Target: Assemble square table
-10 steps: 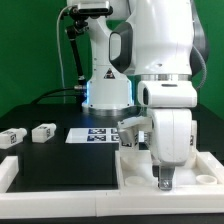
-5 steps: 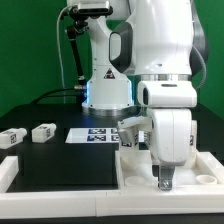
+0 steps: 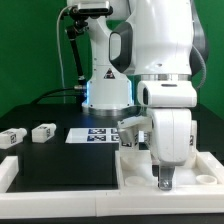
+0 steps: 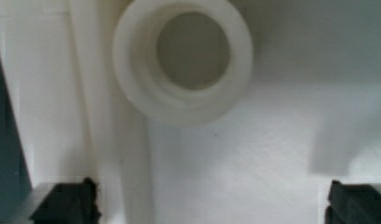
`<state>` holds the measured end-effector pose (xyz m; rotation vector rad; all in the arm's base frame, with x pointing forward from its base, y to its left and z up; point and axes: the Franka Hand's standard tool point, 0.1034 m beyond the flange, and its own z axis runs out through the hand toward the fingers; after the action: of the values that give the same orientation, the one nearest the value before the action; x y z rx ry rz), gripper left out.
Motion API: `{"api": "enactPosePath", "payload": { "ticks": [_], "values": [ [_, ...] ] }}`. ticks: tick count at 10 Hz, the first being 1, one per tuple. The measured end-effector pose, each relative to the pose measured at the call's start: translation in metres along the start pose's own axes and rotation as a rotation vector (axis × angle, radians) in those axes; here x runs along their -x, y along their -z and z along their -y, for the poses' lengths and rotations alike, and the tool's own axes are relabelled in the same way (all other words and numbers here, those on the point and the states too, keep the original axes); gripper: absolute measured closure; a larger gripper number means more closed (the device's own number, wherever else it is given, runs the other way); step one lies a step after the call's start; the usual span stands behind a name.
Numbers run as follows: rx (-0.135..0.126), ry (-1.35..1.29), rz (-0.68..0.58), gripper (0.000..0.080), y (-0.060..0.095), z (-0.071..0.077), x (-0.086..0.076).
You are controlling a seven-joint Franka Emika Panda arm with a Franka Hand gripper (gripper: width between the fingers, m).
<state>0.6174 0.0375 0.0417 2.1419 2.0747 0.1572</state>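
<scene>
My gripper [image 4: 213,200] hangs spread wide and holds nothing, its dark fingertips [image 4: 62,200] standing over bare white plastic. Right beneath me is the large white plastic square table slab [image 3: 135,172], with its raised ring-shaped corner hole [image 4: 183,55] just ahead. The slab lies on the black counter [image 3: 70,160], at the exterior view's right. Farther back is the flat white marker board [image 3: 98,134]. Well off to the exterior view's left rest a short white tagged leg block [image 3: 43,131] and a second leg block [image 3: 10,138].

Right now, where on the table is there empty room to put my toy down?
The bare black table between the marker board, the leg blocks and the square table slab. The slab side is crowded: the open gripper hangs right over it.
</scene>
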Motion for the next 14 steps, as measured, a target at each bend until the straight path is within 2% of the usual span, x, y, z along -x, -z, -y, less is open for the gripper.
{"api": "enactPosePath", "payload": {
  "ticks": [1,3,4,5,10,11,12,13,14],
  "values": [
    [-0.008,0.002,0.017,0.0151,0.025,-0.001,0.016],
    [-0.024,-0.026,0.043,0.0151,0.060,-0.007,0.043],
    [-0.020,-0.072,0.052,0.0151,0.078,-0.011,0.052],
    [-0.010,-0.126,0.055,0.0151,0.084,-0.014,0.056],
    [-0.005,-0.398,0.051,0.0151,0.080,-0.012,0.056],
    [-0.012,-0.458,0.047,0.0151,0.076,-0.004,0.065],
    [-0.026,-0.510,0.051,0.0151,0.082,0.001,0.084],
    [-0.026,-0.587,0.048,0.0151,0.085,0.010,0.094],
    [-0.034,-0.663,0.049,0.0151,0.084,0.025,0.107]
  ]
}}
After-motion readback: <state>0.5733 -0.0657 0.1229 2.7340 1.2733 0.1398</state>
